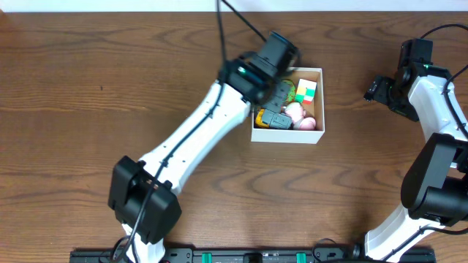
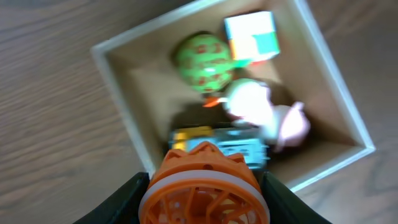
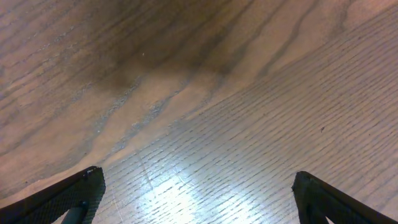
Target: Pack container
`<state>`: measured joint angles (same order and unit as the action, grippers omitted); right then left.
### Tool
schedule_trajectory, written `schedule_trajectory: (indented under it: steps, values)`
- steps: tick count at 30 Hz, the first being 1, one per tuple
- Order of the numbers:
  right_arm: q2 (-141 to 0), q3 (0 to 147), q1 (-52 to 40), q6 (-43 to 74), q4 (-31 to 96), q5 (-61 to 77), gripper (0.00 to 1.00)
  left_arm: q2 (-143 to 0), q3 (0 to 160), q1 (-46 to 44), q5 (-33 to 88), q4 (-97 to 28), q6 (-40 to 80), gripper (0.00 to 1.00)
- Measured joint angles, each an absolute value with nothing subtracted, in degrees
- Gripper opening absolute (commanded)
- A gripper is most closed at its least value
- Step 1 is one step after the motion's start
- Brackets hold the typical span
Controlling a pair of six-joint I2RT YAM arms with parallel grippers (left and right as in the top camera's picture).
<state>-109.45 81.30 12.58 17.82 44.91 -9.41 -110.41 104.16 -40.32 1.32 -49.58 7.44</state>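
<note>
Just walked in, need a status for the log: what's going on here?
The left gripper holds an orange toy above the container, not yet released. Inside the container are a green ball, a colored cube, a pink toy and a yellow-blue toy. The right gripper is open over the table off to the right, holding nothing.

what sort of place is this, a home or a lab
Probably a robot test bench, not a home: left arm and right arm at a wooden table, trailing cables, a container of small toys.
</note>
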Motion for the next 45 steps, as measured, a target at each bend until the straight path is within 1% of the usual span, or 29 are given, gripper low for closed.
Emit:
schedule_trajectory:
  steps: [7, 9, 10, 16, 26, 30, 32, 35, 37, 40, 45]
  values:
    - [-109.4, 81.3, 12.6, 17.8, 44.9, -9.4, 0.99, -112.7, 104.2, -42.5, 1.3, -48.3, 7.4, 0.48]
    - [-109.4, 81.3, 12.6, 17.8, 44.9, -9.4, 0.99, -114.3, 104.2, -42.4, 1.2, -47.8, 7.3, 0.62]
    - [-109.4, 81.3, 12.6, 17.8, 44.9, -9.4, 0.99, -115.0, 104.2, -42.4, 1.1, -47.6, 7.1, 0.63]
    - [-109.4, 81.3, 12.6, 17.8, 44.9, -9.4, 0.99, -119.3, 104.2, -42.4, 1.1, -46.4, 5.0, 0.63]
    - [-109.4, 81.3, 12.6, 17.8, 44.9, -9.4, 0.99, -119.7, 104.2, -41.7, 1.0, -45.8, 4.0, 0.63]
    - [-109.4, 81.3, 12.6, 17.8, 44.9, -9.4, 0.99, -119.2, 104.2, -40.0, -0.9, -47.9, 4.0, 0.69]
    - [-109.4, 81.3, 12.6, 17.8, 44.9, -9.4, 0.99, -117.9, 104.2, -38.7, -2.7, -49.6, 4.2, 0.70]
    - [-109.4, 81.3, 12.6, 17.8, 44.9, -9.4, 0.99, -113.5, 104.2, -36.3, -6.2, -52.9, 5.2, 0.85]
    - [-109.4, 81.3, 12.6, 17.8, 44.9, -9.4, 0.99, -109.0, 104.2, -34.2, -8.1, -56.1, 6.3, 0.90]
    - [-109.4, 81.3, 12.6, 17.8, 44.9, -9.4, 0.99, -102.6, 104.2, -31.0, -9.6, -61.2, 7.5, 0.94]
    - [-109.4, 81.3, 12.6, 17.8, 44.9, -9.4, 0.99, -93.5, 104.2, -26.3, -11.0, -69.5, 10.4, 0.97]
